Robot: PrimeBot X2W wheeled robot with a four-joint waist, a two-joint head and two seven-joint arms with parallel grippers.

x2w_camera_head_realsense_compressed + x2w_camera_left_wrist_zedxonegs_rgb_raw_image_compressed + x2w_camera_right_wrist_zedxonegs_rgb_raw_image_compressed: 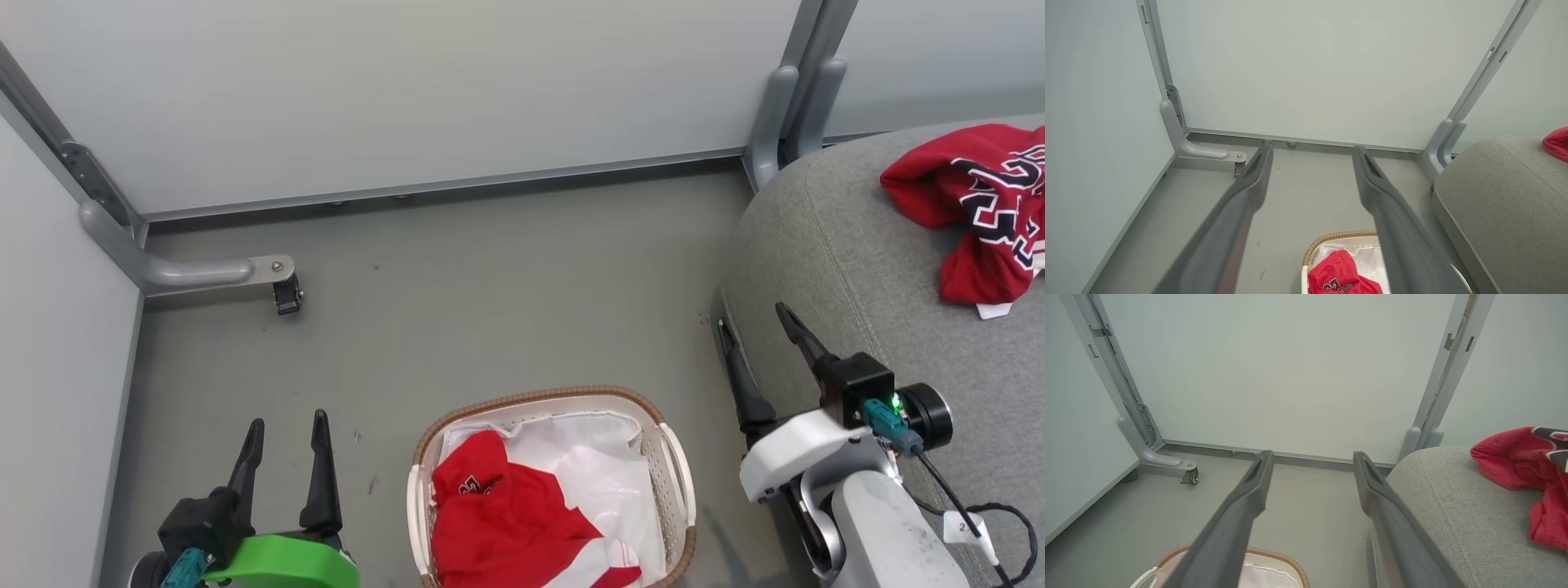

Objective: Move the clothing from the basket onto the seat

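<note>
Both jaws released; clothing [927, 181] on seat [833, 245] and in basket [539, 398] bears lettering too crumpled to read.

Pale partition panels [457, 90] enclose a grey floor [490, 310]. A metal foot [196, 273] with a black caster [287, 296] sits near the corner.

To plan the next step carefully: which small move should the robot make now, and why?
Probably lower the open, empty left hand toward the red garment lying in the basket: that hand is nearest, while a second garment already lies on the seat.
</note>
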